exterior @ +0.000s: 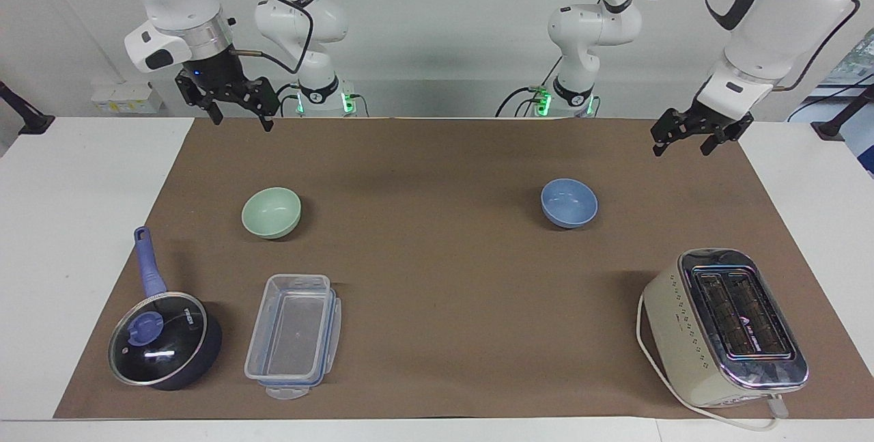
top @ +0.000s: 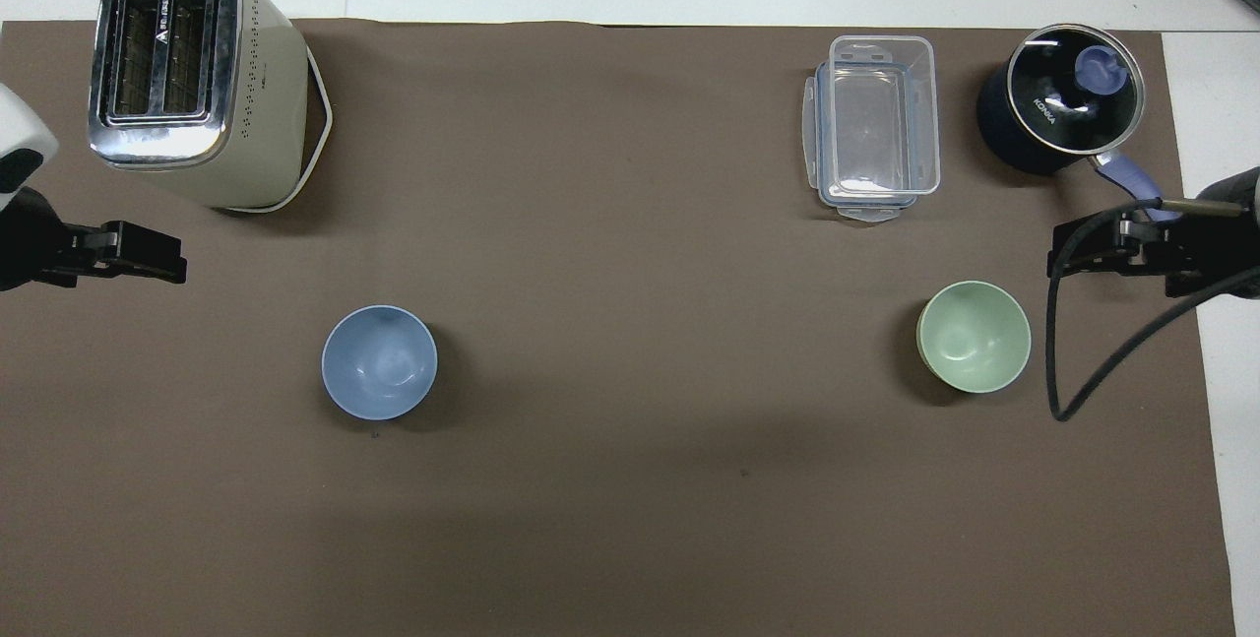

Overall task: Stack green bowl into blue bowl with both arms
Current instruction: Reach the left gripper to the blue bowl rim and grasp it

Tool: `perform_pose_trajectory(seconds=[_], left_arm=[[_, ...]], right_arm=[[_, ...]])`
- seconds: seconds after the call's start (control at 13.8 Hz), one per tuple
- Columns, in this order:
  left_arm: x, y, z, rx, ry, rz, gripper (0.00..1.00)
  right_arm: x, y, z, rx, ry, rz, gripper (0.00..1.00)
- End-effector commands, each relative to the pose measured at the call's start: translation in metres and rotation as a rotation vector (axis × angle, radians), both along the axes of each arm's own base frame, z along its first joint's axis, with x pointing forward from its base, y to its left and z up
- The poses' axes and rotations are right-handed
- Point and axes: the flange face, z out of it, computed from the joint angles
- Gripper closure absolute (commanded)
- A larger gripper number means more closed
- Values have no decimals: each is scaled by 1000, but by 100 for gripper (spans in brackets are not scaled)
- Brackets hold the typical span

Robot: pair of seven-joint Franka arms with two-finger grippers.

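- The green bowl (exterior: 271,212) sits upright on the brown mat (exterior: 437,257) toward the right arm's end of the worktop, well apart from the blue bowl (exterior: 569,202) toward the left arm's end.
- The right gripper (exterior: 239,113) hangs over the mat's edge by the robots, jaws open and empty.
- The left gripper (exterior: 683,143) hangs over the mat near the blue bowl, jaws open and empty.

two bowls (exterior: 271,212), one toaster (exterior: 728,327)

Overhead view cuts both arms at frame edges – saucepan handle (top: 1132,182) partly hidden under right gripper (top: 1093,251).
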Motion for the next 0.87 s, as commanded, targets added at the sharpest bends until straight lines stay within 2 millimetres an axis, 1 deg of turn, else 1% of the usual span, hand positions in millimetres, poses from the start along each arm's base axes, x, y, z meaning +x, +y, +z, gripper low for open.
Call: perform_pose_trajectory(seconds=[0.0,0.07,0.29,0.43,0.65,0.8], left_arm=[[-16,-3,-20,19,-25,-20,0],[-19,-4,-27,19,-36,-19,0],[-25,-8,-55,19,-57,-14,0],[-24,-17,-67,18,-56,-16,0],[-28,-30,-101,15,-78,1,0],[-31,-37,-114,13,-89,3,0]], right_arm=[[-3,-5,0,20,-12,13,0],[-3,-6,0,20,-12,11,0],[-3,-6,0,20,-12,11,0],[-3,-5,0,22,-12,11,0],[-3,-5,1,21,-13,13,0],[-3,-5,1,22,-15,10,0]])
